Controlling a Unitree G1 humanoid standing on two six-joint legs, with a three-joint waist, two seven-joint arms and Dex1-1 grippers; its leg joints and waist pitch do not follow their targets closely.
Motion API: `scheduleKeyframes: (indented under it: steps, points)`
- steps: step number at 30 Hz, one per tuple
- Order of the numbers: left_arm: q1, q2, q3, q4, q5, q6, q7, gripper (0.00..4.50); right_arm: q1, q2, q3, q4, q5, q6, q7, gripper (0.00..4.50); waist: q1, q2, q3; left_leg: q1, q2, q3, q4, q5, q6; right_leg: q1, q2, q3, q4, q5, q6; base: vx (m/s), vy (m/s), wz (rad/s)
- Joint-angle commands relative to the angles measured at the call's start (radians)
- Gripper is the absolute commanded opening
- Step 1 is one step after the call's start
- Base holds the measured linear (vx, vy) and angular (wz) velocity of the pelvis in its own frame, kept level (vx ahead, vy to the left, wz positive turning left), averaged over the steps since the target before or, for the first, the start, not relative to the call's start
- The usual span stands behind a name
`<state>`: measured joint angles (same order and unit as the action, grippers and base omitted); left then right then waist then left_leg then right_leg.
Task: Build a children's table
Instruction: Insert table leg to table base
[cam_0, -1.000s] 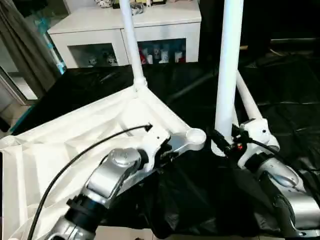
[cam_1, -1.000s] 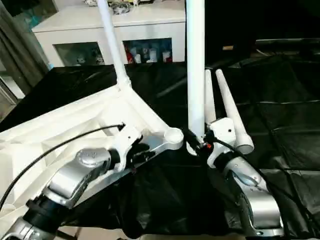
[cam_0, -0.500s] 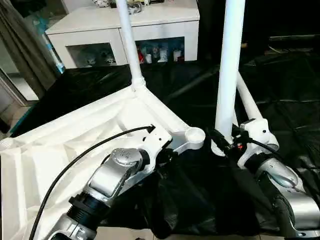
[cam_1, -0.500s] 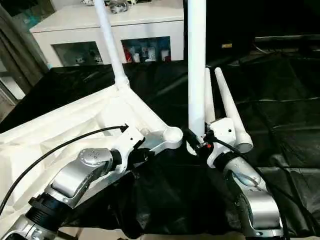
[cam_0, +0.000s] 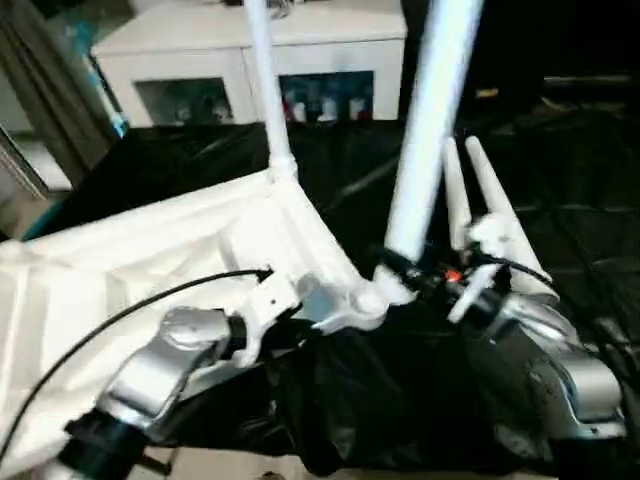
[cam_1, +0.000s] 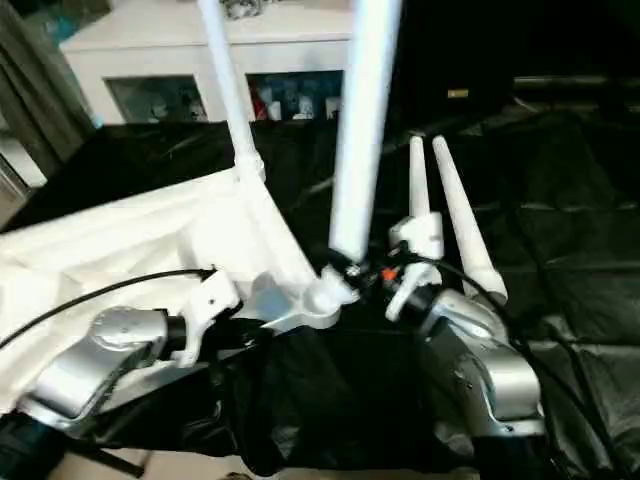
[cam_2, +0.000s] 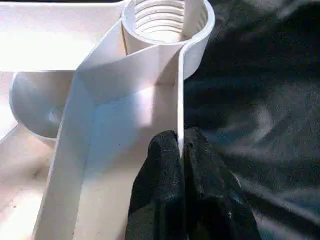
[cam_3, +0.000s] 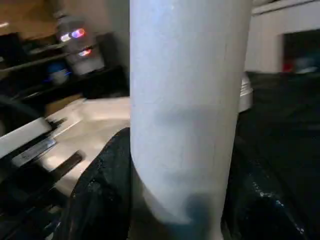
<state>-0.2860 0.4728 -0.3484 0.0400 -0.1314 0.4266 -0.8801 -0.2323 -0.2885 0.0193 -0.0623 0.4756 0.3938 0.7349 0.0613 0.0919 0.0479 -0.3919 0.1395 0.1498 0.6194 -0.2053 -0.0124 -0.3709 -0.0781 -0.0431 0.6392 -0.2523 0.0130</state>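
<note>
The white tabletop (cam_0: 150, 260) lies upside down on the left, ribs up. One leg (cam_0: 262, 90) stands upright in its far corner socket. My left gripper (cam_2: 180, 150) is shut on the thin rim of the tabletop just short of the near threaded corner socket (cam_2: 165, 20). My right gripper (cam_0: 412, 276) is shut on a second leg (cam_0: 428, 130) low on its shaft. That leg leans to the right, and its lower end is close to the near corner socket (cam_0: 372, 298). In the right wrist view, black fingers (cam_3: 102, 195) flank the leg (cam_3: 185, 110).
Two loose legs (cam_0: 470, 205) lie side by side on the black cloth (cam_0: 570, 160) behind my right gripper. A white cabinet with glass fronts (cam_0: 200, 70) stands at the back. A grey curtain (cam_0: 40, 110) hangs at the far left.
My right gripper has carried its leg leftward and tilted it, bringing the lower end close to the near corner socket. My left gripper has closed on the tabletop rim. The camera has also shifted.
</note>
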Motion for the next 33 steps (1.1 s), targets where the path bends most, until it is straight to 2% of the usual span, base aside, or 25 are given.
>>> scheduleKeyframes:
  steps: [1,2,3,5,6,7,9,11,16,21,33]
  points:
    - [0.007,0.001,0.032,-0.019,-0.019,-0.036,-0.006,0.0,-0.021,-0.013,0.017,0.014,0.017,0.016,0.049,1.92,0.011,-0.033,-0.061,0.012,0.079,-0.026,-0.076,-0.029,0.129,0.033,-0.078,0.037,-0.063,0.045,-0.268,0.0,0.0,0.0]
    - [0.007,0.006,0.031,-0.015,-0.015,-0.047,-0.008,0.0,-0.038,-0.025,0.036,0.042,0.004,0.012,0.085,1.92,0.009,-0.045,-0.061,0.013,0.08,-0.022,-0.075,-0.025,0.131,0.031,-0.076,0.039,-0.064,0.053,-0.265,0.0,0.0,0.0]
    - [0.006,0.01,0.029,-0.011,-0.011,-0.058,-0.008,0.0,-0.051,-0.035,0.047,0.065,-0.001,0.009,0.11,1.91,0.011,-0.05,-0.061,0.011,0.077,-0.022,-0.075,-0.025,0.131,0.034,-0.079,0.039,-0.061,0.051,-0.271,0.0,0.0,0.0]
    - [0.003,0.013,0.029,-0.004,-0.006,-0.073,-0.01,0.0,-0.069,-0.041,0.055,0.094,-0.003,0.009,0.136,1.91,0.013,-0.05,-0.06,0.015,0.079,-0.019,-0.074,-0.033,0.121,0.029,-0.079,0.041,-0.063,0.044,-0.274,0.0,0.0,0.0]
    - [0.002,0.014,0.029,0.0,-0.005,-0.079,-0.013,0.0,-0.079,-0.043,0.058,0.112,-0.006,0.004,0.147,1.91,0.013,-0.057,-0.059,0.015,0.08,-0.018,-0.076,-0.039,0.115,0.03,-0.078,0.042,-0.062,0.051,-0.278,0.0,0.0,0.0]
    - [-0.002,0.012,0.034,0.004,-0.007,-0.095,-0.02,0.0,-0.11,-0.035,0.063,0.171,-0.019,-0.015,0.162,1.91,0.014,-0.054,-0.059,0.016,0.08,-0.018,-0.075,-0.038,0.111,0.029,-0.078,0.042,-0.061,0.057,-0.28,0.0,0.0,0.0]
    - [-0.003,0.007,0.038,0.003,-0.017,-0.097,-0.03,0.0,-0.134,-0.022,0.063,0.223,-0.034,-0.042,0.163,1.91,0.012,-0.062,-0.058,0.015,0.079,-0.015,-0.077,-0.059,0.098,0.03,-0.079,0.044,-0.063,0.048,-0.292,0.0,0.0,0.0]
    - [-0.004,0.002,0.038,0.003,-0.024,-0.104,-0.04,0.0,-0.15,-0.009,0.066,0.262,-0.044,-0.062,0.169,1.91,0.016,-0.06,-0.059,0.015,0.079,-0.014,-0.075,-0.057,0.095,0.031,-0.081,0.045,-0.062,0.055,-0.294,0.0,0.0,0.0]
    - [-0.009,0.011,0.014,0.014,-0.003,-0.113,-0.057,0.0,-0.177,0.018,0.077,0.342,-0.056,-0.104,0.187,1.91,0.025,-0.064,-0.063,0.015,0.08,-0.01,-0.071,-0.024,0.105,0.032,-0.078,0.043,-0.055,0.095,-0.298,0.0,0.0,0.0]
    - [-0.013,0.02,0.003,0.025,0.018,-0.117,-0.064,0.0,-0.188,0.033,0.086,0.386,-0.072,-0.135,0.199,1.91,0.031,-0.059,-0.065,0.016,0.083,-0.005,-0.069,-0.012,0.109,0.029,-0.074,0.042,-0.052,0.112,-0.3,0.0,0.0,0.0]
    - [-0.023,0.008,0.003,0.043,0.038,-0.133,-0.067,0.0,-0.221,0.075,0.102,0.546,-0.131,-0.247,0.22,1.91,0.032,-0.057,-0.065,0.016,0.085,-0.004,-0.07,-0.033,0.098,0.029,-0.076,0.041,-0.051,0.108,-0.309,0.0,0.0,0.0]
